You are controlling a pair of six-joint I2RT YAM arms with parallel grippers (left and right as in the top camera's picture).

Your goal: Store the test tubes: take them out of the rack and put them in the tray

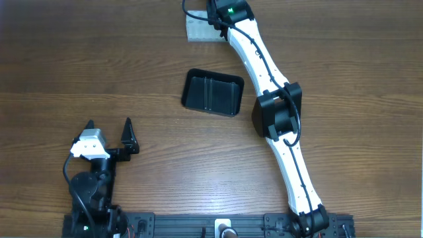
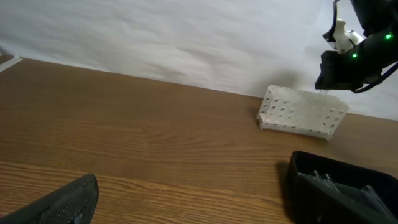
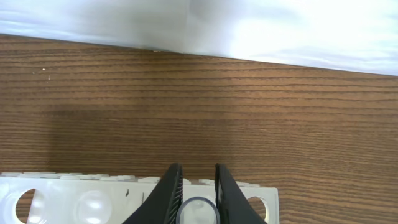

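The white test tube rack [image 1: 200, 30] stands at the far edge of the table, also seen as the perforated rack [image 2: 301, 112] from the left wrist. My right gripper [image 1: 215, 18] hangs over the rack's right end. In its own view its fingers [image 3: 171, 186] are shut on the round rim of a clear test tube [image 3: 198, 210], just above the rack's top [image 3: 93, 199]. The black tray [image 1: 213, 92] lies mid-table with clear tubes lying in it. My left gripper [image 1: 109, 129] rests open and empty at the near left, far from both.
The right arm's black elbow [image 1: 277, 109] hangs just right of the tray. A white wall [image 2: 186, 37] runs directly behind the rack. Bare wooden tabletop [image 1: 79, 59] spreads to the left and between the tray and the left gripper.
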